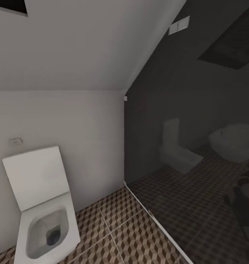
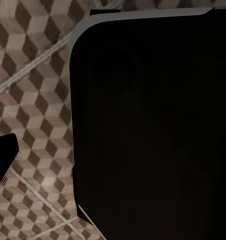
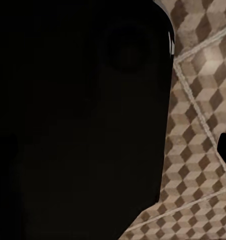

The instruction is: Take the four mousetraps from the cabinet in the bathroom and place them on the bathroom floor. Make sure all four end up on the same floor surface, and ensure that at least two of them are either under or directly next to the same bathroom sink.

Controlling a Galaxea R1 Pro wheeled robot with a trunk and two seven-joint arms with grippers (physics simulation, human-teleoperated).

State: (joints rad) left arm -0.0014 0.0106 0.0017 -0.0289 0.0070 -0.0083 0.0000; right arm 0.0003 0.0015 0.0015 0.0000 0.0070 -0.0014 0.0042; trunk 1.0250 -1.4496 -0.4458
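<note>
The bathroom floor (image 1: 132, 234) with its brown, beige and white cube tiles lies below me in the head view. It also runs beside a large black part of my own body in the left wrist view (image 2: 33, 100) and the right wrist view (image 3: 203, 125). A small dark tip shows at the edge of each wrist view, too little to tell how the jaws stand. The mousetraps and the cabinet are out of view.
A white toilet (image 1: 40, 205) with its lid raised stands against the white wall at the lower left. A dark glossy wall panel (image 1: 183, 128) closes the right side. It mirrors the toilet and a white sink (image 1: 234, 141). Open tiles lie between the toilet and the panel.
</note>
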